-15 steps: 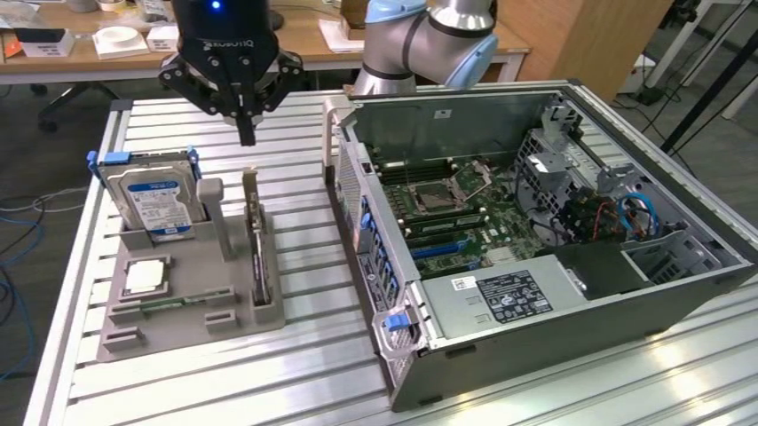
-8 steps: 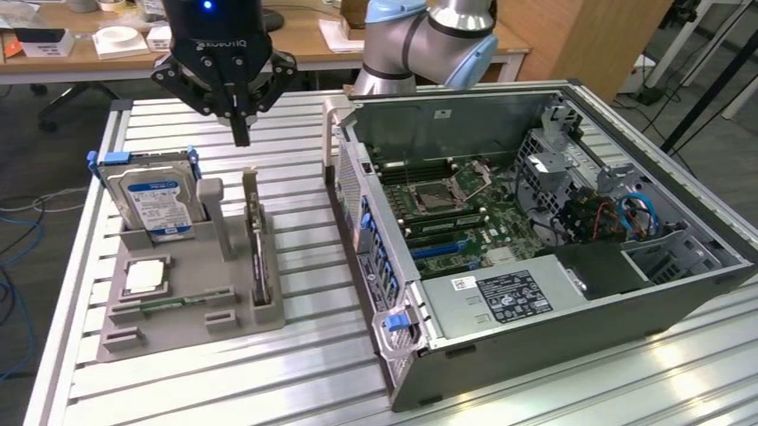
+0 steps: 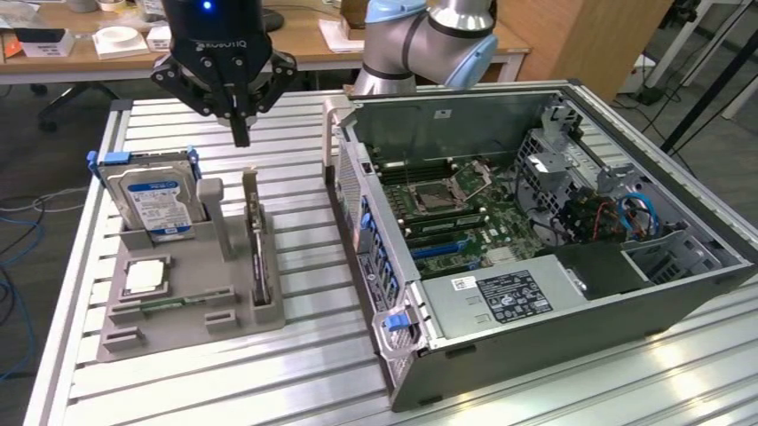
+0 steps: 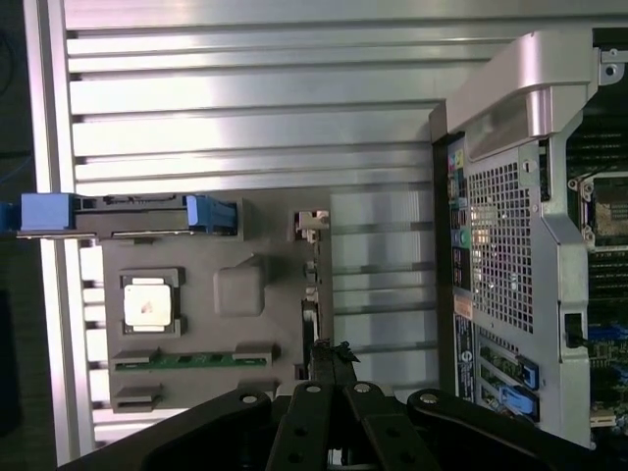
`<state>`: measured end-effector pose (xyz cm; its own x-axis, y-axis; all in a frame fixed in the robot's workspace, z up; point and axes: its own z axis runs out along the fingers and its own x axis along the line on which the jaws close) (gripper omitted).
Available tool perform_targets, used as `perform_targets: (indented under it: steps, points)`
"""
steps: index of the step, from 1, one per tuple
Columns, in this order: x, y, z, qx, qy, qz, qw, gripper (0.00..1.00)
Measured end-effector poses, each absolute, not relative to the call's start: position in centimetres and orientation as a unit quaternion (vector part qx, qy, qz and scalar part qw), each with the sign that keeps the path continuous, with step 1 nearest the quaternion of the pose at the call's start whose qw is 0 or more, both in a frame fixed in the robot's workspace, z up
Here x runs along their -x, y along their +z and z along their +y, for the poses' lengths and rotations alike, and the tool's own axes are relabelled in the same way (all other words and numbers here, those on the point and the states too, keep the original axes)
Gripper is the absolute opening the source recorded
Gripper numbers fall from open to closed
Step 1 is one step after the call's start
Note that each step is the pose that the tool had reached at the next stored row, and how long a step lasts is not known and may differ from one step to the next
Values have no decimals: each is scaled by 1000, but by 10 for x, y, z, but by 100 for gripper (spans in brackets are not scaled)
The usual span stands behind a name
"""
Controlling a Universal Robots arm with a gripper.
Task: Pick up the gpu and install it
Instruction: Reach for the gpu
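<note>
Gripper [image 3: 241, 138] over on-edge gpu [image 3: 254, 235], lengthwise alongside case [image 3: 592, 324]

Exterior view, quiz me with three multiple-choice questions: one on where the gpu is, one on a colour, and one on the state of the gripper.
1. The gpu is:
A. standing on edge in the grey holder
B. lying flat beside that holder
C. lifted clear of it

2. The hard drive has a label that is white and:
A. red
B. blue
C. yellow

3. The gripper is:
A. open wide
B. shut on the gpu
C. shut, holding nothing

Answers:
1. A, the card sits upright in the holder's slot.
2. B, blue print covers the upper part of the label.
3. C, the fingertips meet in the air above the gpu with nothing between them.
</note>
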<state>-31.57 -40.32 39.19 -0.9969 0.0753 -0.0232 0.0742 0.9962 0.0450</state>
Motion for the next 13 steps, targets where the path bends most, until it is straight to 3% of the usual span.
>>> perform_targets:
  steps: [13]
  points:
    - [317,392,-409,-37,22,999,12,11]
